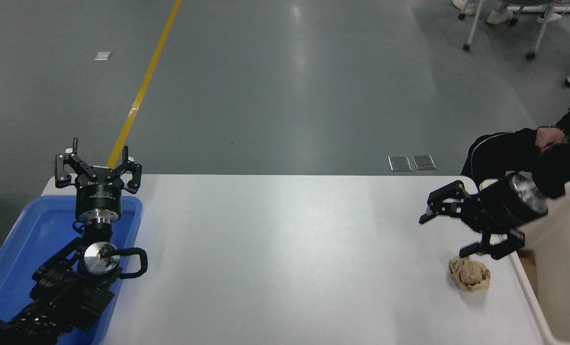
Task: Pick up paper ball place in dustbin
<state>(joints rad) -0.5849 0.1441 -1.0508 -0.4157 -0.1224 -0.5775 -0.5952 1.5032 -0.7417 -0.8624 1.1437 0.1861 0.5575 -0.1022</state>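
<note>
Black fingers [445, 193] of the right gripper [450, 232] spread wide, empty, hovering just beyond the paper ball [469, 273], lower fingertip close above its far edge, not touching. Tan crumpled paper ball resting on the white table [285, 258], near its right edge, just left of the cream dustbin [524, 287]. Far left of the paper ball, left gripper [98, 165] parked over the blue tray [30, 235], fingers splayed, holding nothing. Beyond the dustbin, a person's hand [548, 137] on a dark sleeve.
</note>
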